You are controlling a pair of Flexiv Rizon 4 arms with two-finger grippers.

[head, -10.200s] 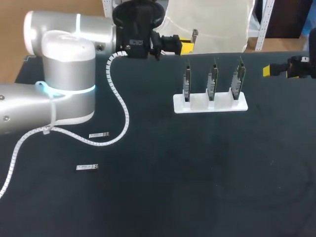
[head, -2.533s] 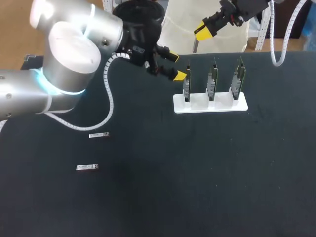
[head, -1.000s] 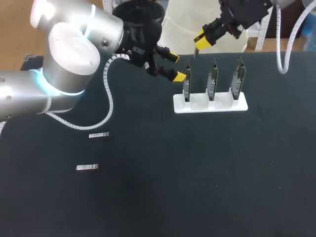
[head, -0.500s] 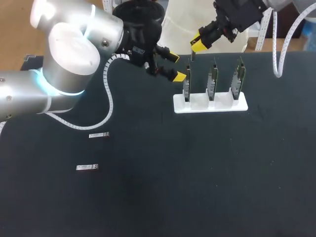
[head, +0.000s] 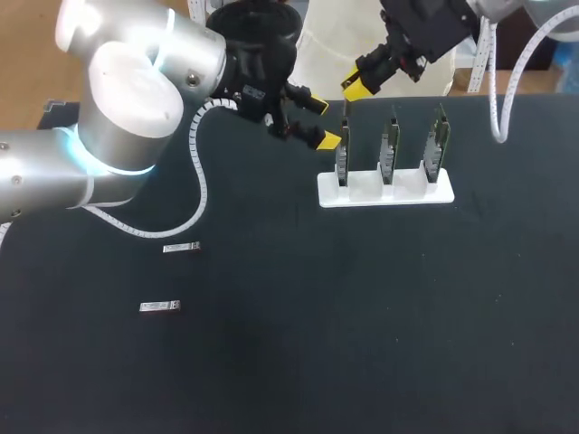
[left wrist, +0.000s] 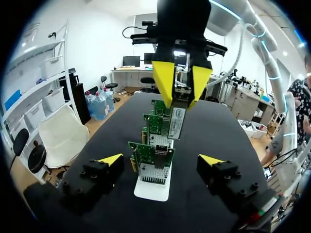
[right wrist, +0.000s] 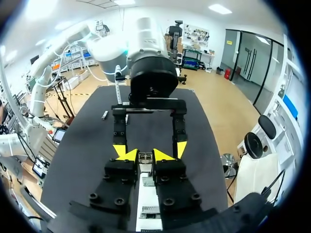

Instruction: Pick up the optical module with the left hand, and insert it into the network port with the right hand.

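Optical module [left wrist: 176, 120]: held upright in the right end effector [left wrist: 181, 92], upper middle of the head view, clear of the desk [head: 380, 325].
Right end effector: both yellow tips closed on the module from two sides. They grip the upper end, and the lower end hangs free.
Long axis: vertical, with the free end pointing down at the row of cards.
Rack [head: 384, 193]: white, upper middle-right of the head view, with three cards standing on edge in it.
Leftmost card [head: 343, 152]: directly under the module in the head view. Module above it and apart, as far as can be told.
Network port: judged to sit at that card's upper edge; its mouth is too small to make out.
Left end effector [head: 318, 118]: fingers spread wide, holding nothing, just left of the leftmost card.
Key relation: the port lies straight below the module, and the right arm is the one placed to insert. The move looks like a straight descent along the module's axis. Sideways alignment cannot be confirmed.
Spare modules [head: 181, 247]: two lying flat at the left of the head view, well apart from both end effectors.
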